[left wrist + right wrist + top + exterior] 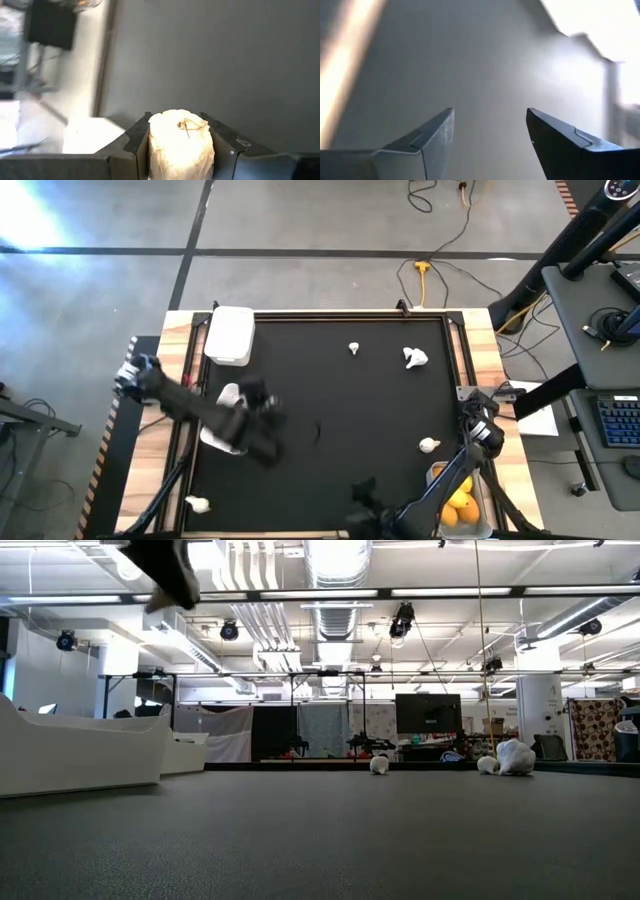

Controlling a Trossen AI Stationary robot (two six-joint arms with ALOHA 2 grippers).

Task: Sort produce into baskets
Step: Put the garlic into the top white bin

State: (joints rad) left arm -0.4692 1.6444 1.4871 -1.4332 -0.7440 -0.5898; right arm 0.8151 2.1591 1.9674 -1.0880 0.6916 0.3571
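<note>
Black matte table top, wood-edged. Two white opaque rounded tubs at the left: one at the far corner, another nearer, partly under the left arm. Clear tub at the near right corner, holding smooth yellow and orange fruits. Left gripper above the mat beside the nearer white tub, clamped on a pale, papery garlic bulb. Right gripper low near the front edge, fingers apart, holding nothing. Loose white garlic bulbs scattered.
</note>
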